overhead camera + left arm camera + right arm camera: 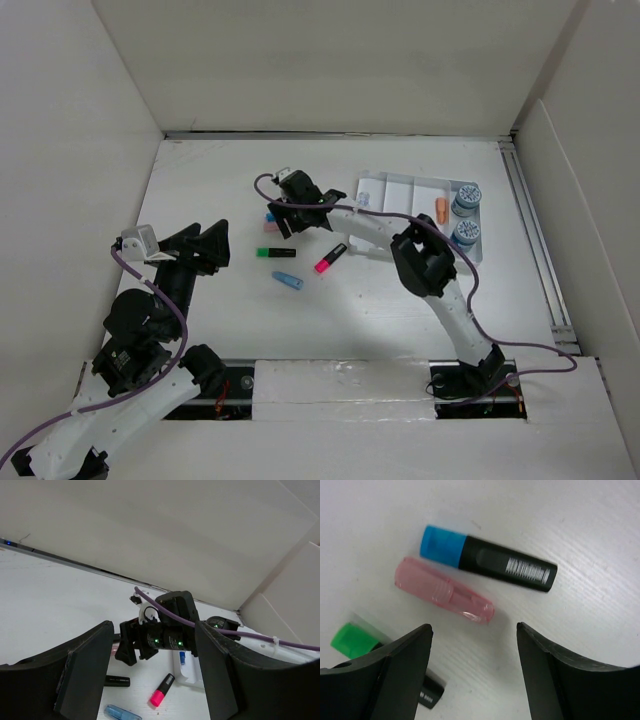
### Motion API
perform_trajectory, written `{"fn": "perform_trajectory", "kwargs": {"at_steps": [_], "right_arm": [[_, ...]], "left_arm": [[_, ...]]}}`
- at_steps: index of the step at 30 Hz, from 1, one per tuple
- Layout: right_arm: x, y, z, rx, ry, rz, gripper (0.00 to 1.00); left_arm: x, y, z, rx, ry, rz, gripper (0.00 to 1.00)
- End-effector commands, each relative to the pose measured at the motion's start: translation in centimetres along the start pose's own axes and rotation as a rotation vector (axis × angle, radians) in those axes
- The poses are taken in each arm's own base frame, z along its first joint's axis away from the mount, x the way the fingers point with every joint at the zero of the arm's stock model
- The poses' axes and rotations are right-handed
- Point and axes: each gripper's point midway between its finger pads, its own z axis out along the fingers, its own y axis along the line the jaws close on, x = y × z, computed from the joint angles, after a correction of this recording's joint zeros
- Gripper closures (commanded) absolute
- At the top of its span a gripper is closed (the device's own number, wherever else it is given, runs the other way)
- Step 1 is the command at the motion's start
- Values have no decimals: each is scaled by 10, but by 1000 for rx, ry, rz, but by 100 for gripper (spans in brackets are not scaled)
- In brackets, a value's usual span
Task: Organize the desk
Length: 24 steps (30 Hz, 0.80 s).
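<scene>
The desk (pixel 200 180) fills the whole floor of this white-walled booth, and the pens and pen-like items lie scattered around its middle. The right gripper (pixel 472 630) hangs low over the desk, left of centre. Its fingers are spread apart with nothing between them, only bare tabletop. Just beyond its tips lies a pink see-through pen-like item. A black highlighter with a blue cap (pixel 487 560) lies alongside that, the two close together and roughly parallel. I cannot tell whether they touch. A green-capped highlighter (pixel 355 640) lies partly under the gripper's left finger.

The left gripper (pixel 152 627) is off to the left, raised above the desk and pointing towards the other arm, its fingers also wide apart and empty. Nearer the arms' bases lie a pink-tipped highlighter (pixel 330 258) and a blue pen-like item, apart from each other. A white divided tray (pixel 415 176) sits on the right half of the desk. It holds two round blue-topped tubs (pixel 466 198) in its right-hand compartment and a small orange piece (pixel 441 208) beside them.
</scene>
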Motion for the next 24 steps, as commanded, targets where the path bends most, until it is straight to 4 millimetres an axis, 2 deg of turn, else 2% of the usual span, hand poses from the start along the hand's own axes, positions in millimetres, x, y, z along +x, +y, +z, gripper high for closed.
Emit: {"fn": "perform_trajectory", "kwargs": {"at_steps": [1, 2, 5, 6, 8, 12, 13, 19, 20, 24], "right_arm": [[-7, -5, 11, 14, 5, -23, 26], [-11, -4, 14, 9, 3, -35, 26], [-5, 0, 20, -13, 31, -52, 26], [-13, 2, 19, -24, 18, -60, 26], [-8, 7, 25, -50, 36, -70, 26], [-16, 12, 27, -81, 14, -90, 24], [-22, 19, 26, -118, 0, -94, 20], [-22, 37, 29, -171, -13, -142, 17], [-23, 42, 29, -178, -21, -198, 17], [-26, 44, 30, -194, -35, -229, 16]], "left_arm": [[-8, -4, -1, 21, -32, -18, 39], [-8, -4, -1, 23, -31, -18, 39], [-8, -5, -1, 25, -32, -20, 39], [-9, -5, -1, 28, -35, -23, 39], [-10, -5, -1, 28, -35, -23, 39], [-11, -4, -2, 27, -41, -25, 39], [-12, -4, -2, 26, -43, -26, 39], [-10, -4, -1, 24, -38, -21, 39], [-10, -4, -1, 24, -38, -21, 39], [-10, -4, -1, 24, -38, -21, 39]]}}
